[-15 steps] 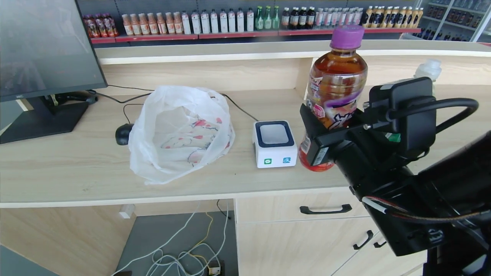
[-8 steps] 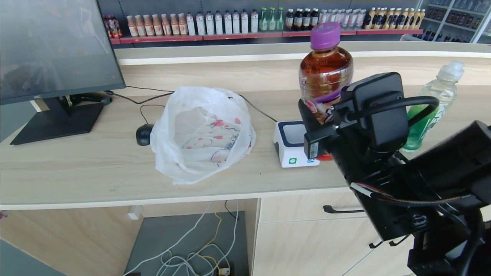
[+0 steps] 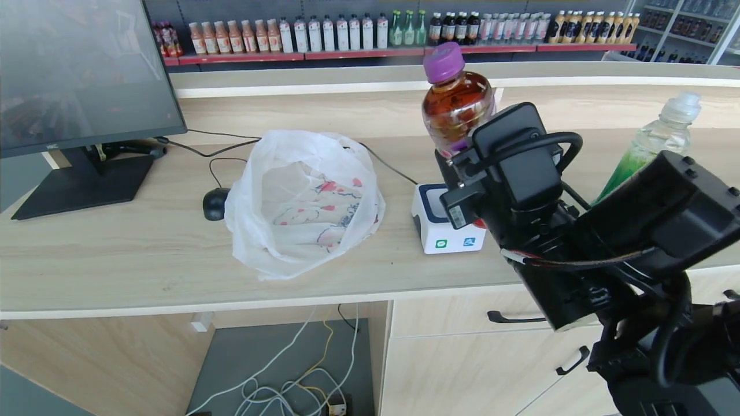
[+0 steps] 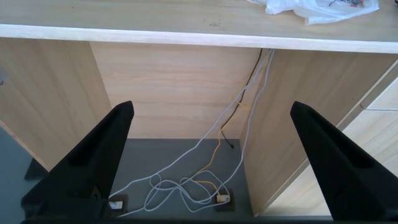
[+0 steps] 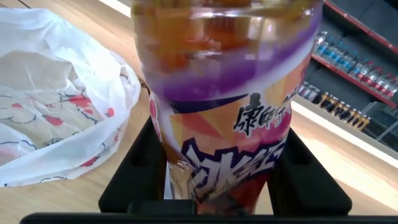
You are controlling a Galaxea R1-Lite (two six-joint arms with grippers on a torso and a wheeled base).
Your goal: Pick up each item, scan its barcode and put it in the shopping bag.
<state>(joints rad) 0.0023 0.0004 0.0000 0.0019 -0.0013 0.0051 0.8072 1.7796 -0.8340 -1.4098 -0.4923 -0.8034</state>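
A tea bottle [image 3: 457,104] with a purple cap and amber liquid is tilted to the left in my right gripper [image 3: 462,173], which is shut on its labelled lower half. It hangs just over the right part of the white barcode scanner [image 3: 442,234]. In the right wrist view the bottle [image 5: 224,93] sits between the black fingers [image 5: 140,168]. The white plastic shopping bag [image 3: 303,202] lies open on the counter left of the scanner, also seen as the bag [image 5: 56,106]. My left gripper [image 4: 211,162] is open below the counter's front edge, with nothing in it.
A clear bottle with green liquid [image 3: 653,144] stands on the counter at the right. A monitor [image 3: 81,69] and a black mouse [image 3: 214,203] sit to the left of the bag. Cables [image 4: 205,186] lie on the floor under the counter. Drawers [image 3: 509,316] are below the scanner.
The head view has shifted. My right gripper has carried the bottle leftward and farther away, from right of the scanner to over it.
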